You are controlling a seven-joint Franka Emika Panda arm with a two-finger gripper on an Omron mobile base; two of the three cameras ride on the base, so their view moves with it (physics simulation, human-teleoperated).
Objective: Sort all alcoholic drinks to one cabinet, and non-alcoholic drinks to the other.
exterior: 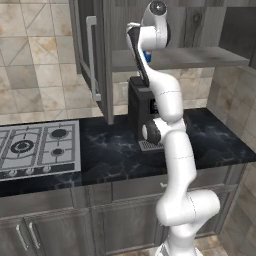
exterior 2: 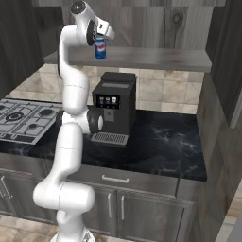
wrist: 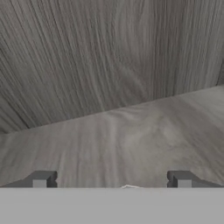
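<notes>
With jaws spread wide, gripper (exterior 2: 98,38) sits right at the blue soda can (exterior 2: 100,48) standing on the cabinet shelf (exterior 2: 156,59); careless retreat could clip and topple it.

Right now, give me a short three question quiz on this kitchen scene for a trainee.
1. True or false: the gripper stands open.
2. Where does the blue soda can stand? A) beside the stove B) on the cabinet shelf C) atop the coffee machine
3. Fill in: the black coffee machine sits on the dark ____.

Key: 1 true; 2 B; 3 counter.
</notes>
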